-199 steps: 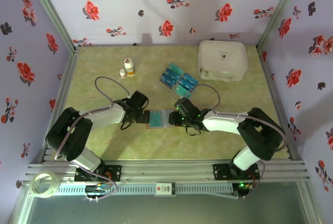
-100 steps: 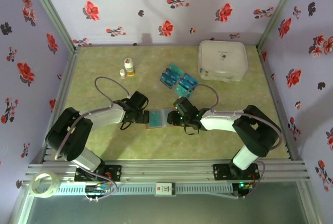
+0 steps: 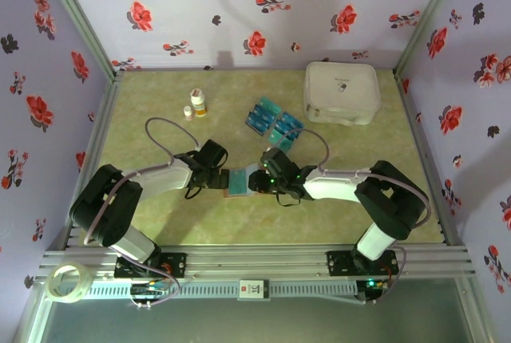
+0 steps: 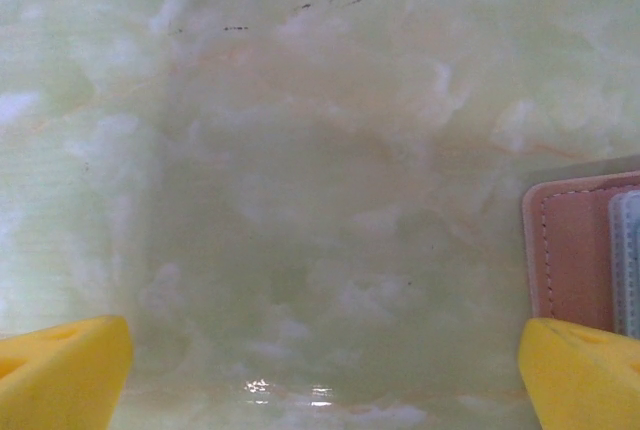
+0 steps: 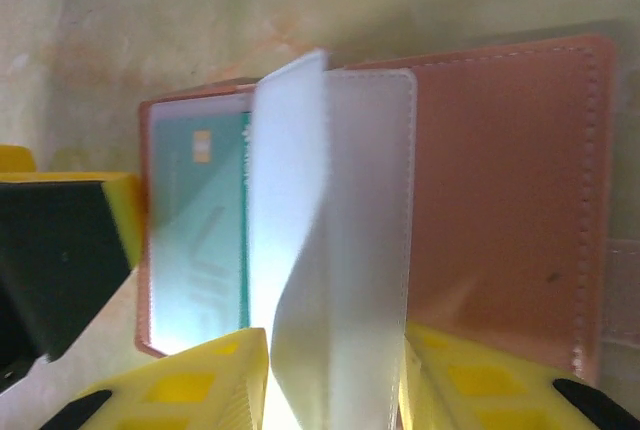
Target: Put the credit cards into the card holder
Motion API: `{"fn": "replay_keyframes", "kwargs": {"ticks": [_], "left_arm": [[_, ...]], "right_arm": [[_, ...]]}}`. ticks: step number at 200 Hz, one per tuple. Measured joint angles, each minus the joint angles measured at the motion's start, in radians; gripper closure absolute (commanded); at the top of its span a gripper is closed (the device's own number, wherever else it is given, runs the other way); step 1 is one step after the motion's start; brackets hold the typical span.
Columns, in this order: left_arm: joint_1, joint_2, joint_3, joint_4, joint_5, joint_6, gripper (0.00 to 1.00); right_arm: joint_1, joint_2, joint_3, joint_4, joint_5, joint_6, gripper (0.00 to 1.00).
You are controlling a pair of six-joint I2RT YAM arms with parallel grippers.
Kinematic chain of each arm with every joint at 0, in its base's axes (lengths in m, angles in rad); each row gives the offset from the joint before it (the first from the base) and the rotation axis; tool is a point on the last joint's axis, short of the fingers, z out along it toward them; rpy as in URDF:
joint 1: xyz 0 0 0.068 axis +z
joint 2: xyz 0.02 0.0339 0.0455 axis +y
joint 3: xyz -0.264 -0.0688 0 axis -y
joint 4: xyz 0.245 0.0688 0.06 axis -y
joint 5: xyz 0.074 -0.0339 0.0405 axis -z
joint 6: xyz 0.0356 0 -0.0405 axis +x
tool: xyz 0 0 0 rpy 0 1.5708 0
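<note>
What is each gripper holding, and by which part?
The right gripper has the card holder's clear sleeve between its fingers, at one edge; a firm pinch cannot be told. The left gripper is open, holding nothing.

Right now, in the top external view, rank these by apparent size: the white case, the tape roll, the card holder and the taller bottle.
1. white case
2. tape roll, possibly nearer the camera
3. card holder, partly covered, so its place against the tape is unsure
4. taller bottle
</note>
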Motion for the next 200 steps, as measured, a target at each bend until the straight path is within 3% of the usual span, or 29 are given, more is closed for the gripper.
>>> {"fn": "replay_keyframes", "kwargs": {"ticks": [60, 129, 200], "left_arm": [[0.042, -0.041, 0.0, -0.016, 0.009, -0.006, 0.0], [0.145, -0.152, 0.005, -0.032, 0.009, -0.039, 0.0], [0.148, -0.158, -0.008, -0.042, 0.021, -0.038, 0.0]], "right_arm": [[0.042, 0.002, 0.093, -0.004, -0.004, 0.006, 0.59], [0.099, 0.239, 0.206, 0.094, -0.011, 0.039, 0.6], [0.099, 0.193, 0.217, 0.064, -0.009, 0.036, 0.56]]}}
